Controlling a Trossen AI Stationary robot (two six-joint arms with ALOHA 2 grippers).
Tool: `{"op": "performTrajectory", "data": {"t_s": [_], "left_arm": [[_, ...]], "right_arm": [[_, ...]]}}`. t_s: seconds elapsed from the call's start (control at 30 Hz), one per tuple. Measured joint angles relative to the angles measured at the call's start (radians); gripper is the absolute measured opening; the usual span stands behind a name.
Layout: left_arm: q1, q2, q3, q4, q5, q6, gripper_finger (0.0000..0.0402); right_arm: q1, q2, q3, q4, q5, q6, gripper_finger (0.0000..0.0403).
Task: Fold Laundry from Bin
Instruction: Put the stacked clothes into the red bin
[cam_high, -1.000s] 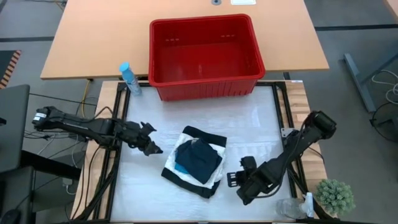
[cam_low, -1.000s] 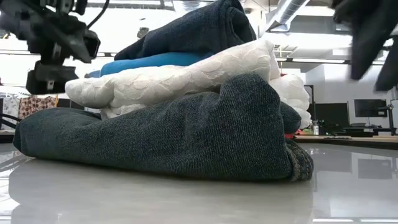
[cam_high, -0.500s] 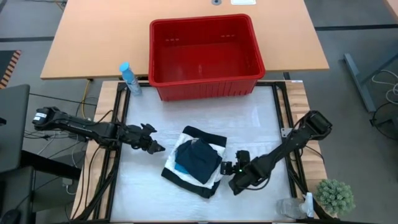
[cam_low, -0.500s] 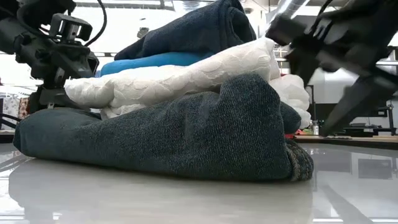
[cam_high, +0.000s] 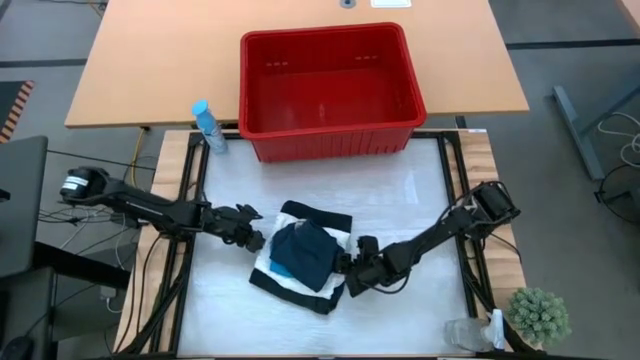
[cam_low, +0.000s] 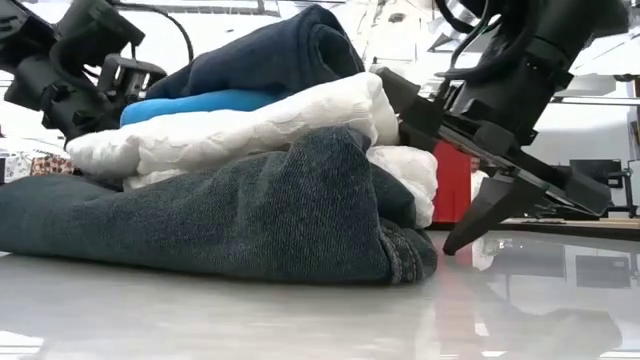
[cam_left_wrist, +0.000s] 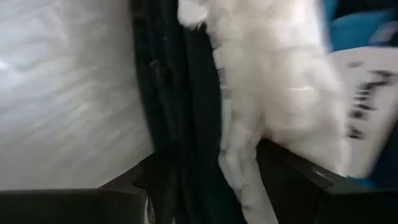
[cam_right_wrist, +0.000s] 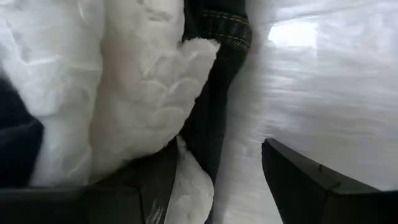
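— In the lower middle of the overhead frame, what lies there?

— The laundry (cam_high: 300, 258), stacked in one folded pile on the white table (cam_high: 400, 200). In the level view I see its layers: a dark denim-like garment (cam_low: 250, 215) at the bottom, a white crinkled one (cam_low: 240, 128) over it, a bright blue piece (cam_low: 190, 102) above that, and a dark navy fold (cam_low: 270, 55) on top.

— And your pincers?

— My left gripper (cam_high: 252, 228) is at the pile's left edge; my right gripper (cam_high: 352, 270) is at its lower right corner. Both are spread. From my left wrist, the dark and white layers run up between my two fingers (cam_left_wrist: 292, 186). From my right wrist, one finger sits against the white cloth and the dark hem, the other over bare table. In the level view the right fingers (cam_low: 500, 195) straddle the pile's right end, one high at the white layer, one low near the tabletop.

— Do they hold anything?

— Neither is pinched on cloth.

— Where is the bin?

— The red bin (cam_high: 330, 135) stands in the upper middle of the overhead frame, well apart from the pile. A blue bottle (cam_high: 207, 125) stands just beside its left wall, and a small green plant (cam_high: 540, 315) sits at the lower right corner.
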Motion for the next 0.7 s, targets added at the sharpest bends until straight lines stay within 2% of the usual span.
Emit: {"op": "performTrajectory", "data": {"t_s": [0.2, 0.4, 0.6, 0.7], "left_arm": [[0.003, 0.187, 0.001, 0.096, 0.079, -0.013, 0.0198], [0.005, 0.398, 0.009, 0.368, 0.126, -0.051, 0.0198], [0.011, 0.458, 0.077, 0.270, 0.198, 0.008, 0.0194], [0.020, 0.461, 0.114, 0.207, 0.199, 0.030, 0.0174]], "right_arm": [[-0.030, -0.008, 0.001, -0.006, -0.040, -0.063, 0.0260], [-0.067, -0.002, -0.001, 0.027, -0.128, -0.154, 0.0260], [-0.105, 0.000, -0.002, 0.031, -0.182, -0.174, 0.0259], [-0.125, 0.001, -0.002, 0.036, -0.212, -0.208, 0.0243]]}}
